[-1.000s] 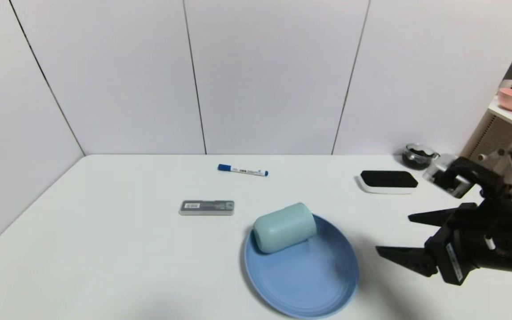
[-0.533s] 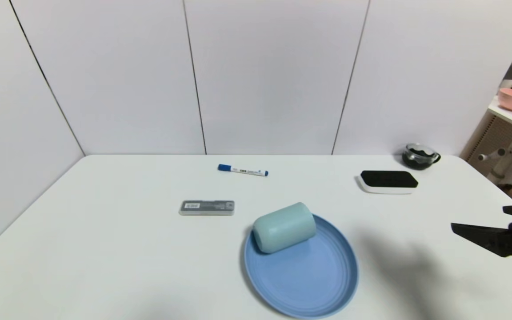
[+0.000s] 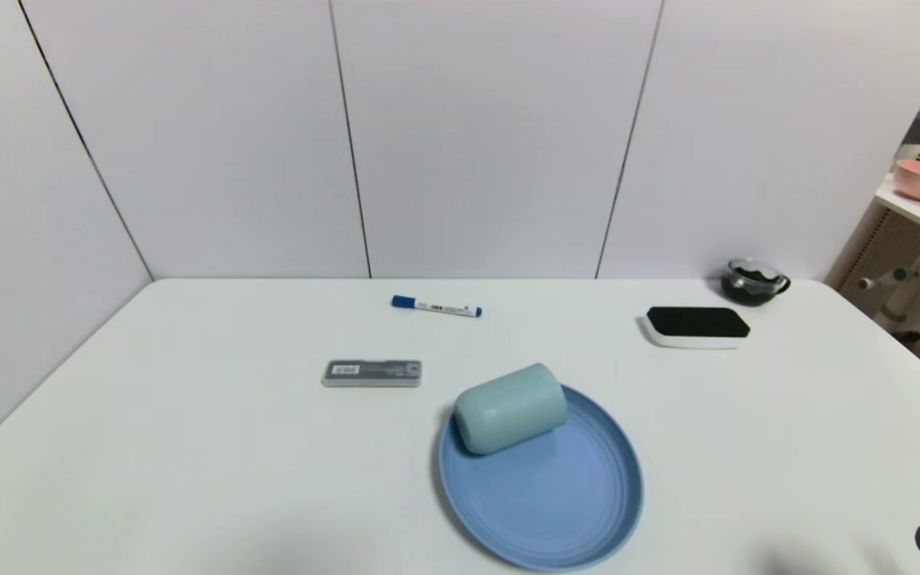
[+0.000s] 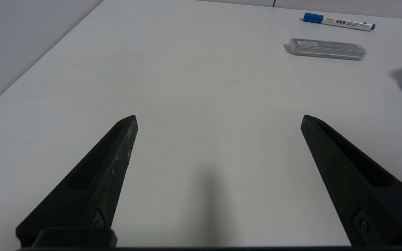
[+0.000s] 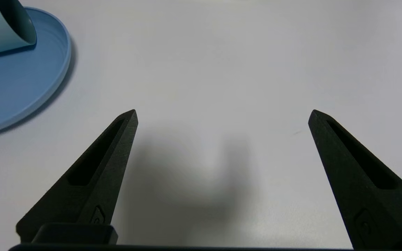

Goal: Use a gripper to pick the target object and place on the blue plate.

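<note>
Right gripper point(image 5: 222, 113) spread wide (empty), cup point(image 3: 510, 407) tipped on blue plate point(image 3: 556, 503)

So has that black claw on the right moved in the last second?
Yes. The right gripper has pulled back from beside the blue plate toward the robot; in the head view only a fingertip shows at the bottom right corner.

Black pointed-fingered right gripper point(image 5: 222, 115) pulled back from beside the round blue plastic plate point(image 3: 556, 511). Now nearly gone from the head view's lower right corner, fingers spread wide.
</note>
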You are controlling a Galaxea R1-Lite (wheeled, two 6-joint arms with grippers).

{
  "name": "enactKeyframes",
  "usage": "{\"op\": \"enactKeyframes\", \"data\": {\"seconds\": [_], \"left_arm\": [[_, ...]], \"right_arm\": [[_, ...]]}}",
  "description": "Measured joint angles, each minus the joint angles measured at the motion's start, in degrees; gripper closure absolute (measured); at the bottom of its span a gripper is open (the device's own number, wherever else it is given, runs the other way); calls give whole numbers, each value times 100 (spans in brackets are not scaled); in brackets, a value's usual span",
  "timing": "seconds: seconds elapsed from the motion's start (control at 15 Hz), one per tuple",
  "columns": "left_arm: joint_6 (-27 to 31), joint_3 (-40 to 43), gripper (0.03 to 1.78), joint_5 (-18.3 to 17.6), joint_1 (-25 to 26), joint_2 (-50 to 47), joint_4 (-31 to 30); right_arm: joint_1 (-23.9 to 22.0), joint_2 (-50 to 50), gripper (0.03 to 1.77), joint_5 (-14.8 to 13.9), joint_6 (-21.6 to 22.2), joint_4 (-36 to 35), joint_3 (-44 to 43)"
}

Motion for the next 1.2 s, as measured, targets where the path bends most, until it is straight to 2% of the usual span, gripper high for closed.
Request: {"op": "enactKeyframes", "data": {"seconds": [0.2, 0.4, 0.53, 0.8, 0.93, 1.2], "left_arm": [[0, 0, 12, -2, 0, 0, 2], [-2, 0, 12, -2, 0, 0, 0], [0, 0, 12, -2, 0, 0, 2], [1, 0, 12, -2, 0, 0, 0], [-2, 0, 12, -2, 0, 0, 5], [-2, 0, 12, -2, 0, 0, 0]], "right_arm": [[-71, -992, 11, 44, -80, -494, 963], [-276, -1521, 11, 390, -257, -330, 1147], [-368, -1893, 11, 512, -494, -294, 1164], [-440, -2723, 11, 492, -419, 48, 1172], [-449, -2896, 11, 383, -182, 98, 1172], [-451, -3011, 11, 382, -150, 100, 1174]]}}
